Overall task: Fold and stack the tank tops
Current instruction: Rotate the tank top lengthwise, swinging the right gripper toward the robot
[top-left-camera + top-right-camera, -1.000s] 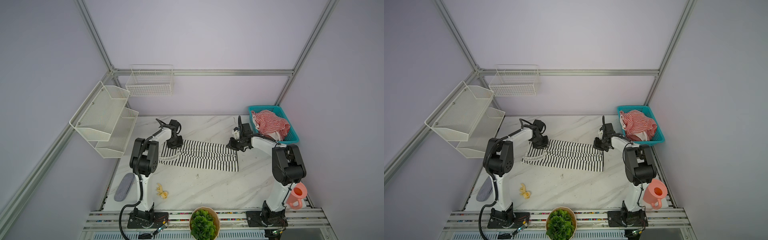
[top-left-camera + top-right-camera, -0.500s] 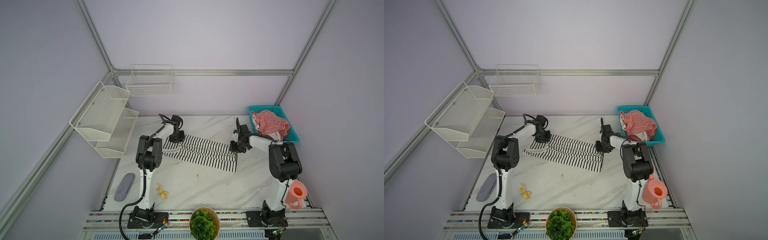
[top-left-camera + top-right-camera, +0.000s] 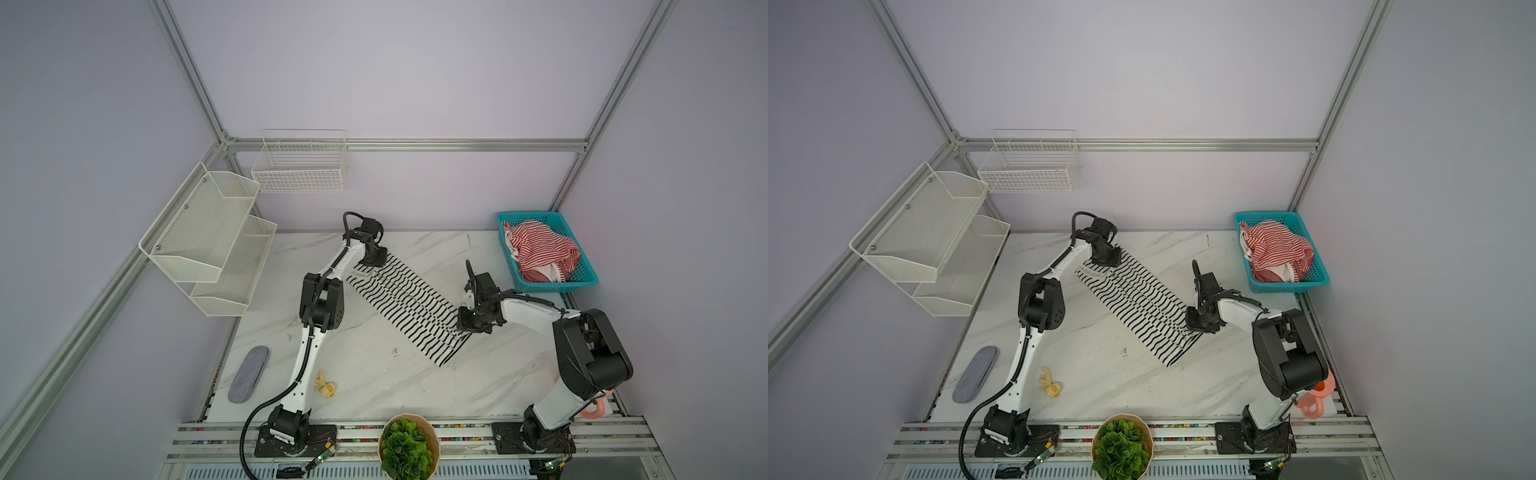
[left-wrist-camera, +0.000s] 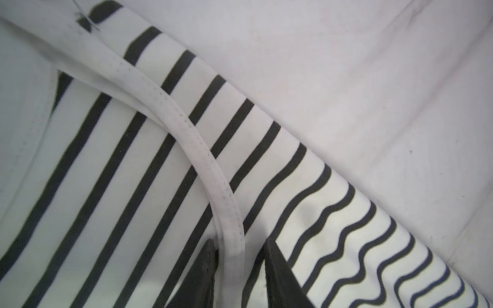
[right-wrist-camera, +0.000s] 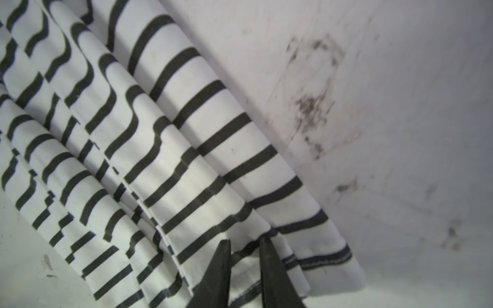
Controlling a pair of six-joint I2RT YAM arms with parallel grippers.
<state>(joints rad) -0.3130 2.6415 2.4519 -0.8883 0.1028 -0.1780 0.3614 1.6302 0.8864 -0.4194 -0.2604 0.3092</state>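
Black-and-white tank top is lying stretched diagonally across the worktop, w/ a tool gripping each end. Left tool is pinching the white trim at the far strap end (a sliver of gap is showing beside one finger). Right tool is clamping bunched hem fabric at the near end. Red-and-white tank top is sitting crumpled in the teal basket, far right corner, well apart.

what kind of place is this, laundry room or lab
Most likely a robot lab cell, not a home: two arms bolted to a rail, plain walls in an aluminium frame, and staged props like the teal basket.
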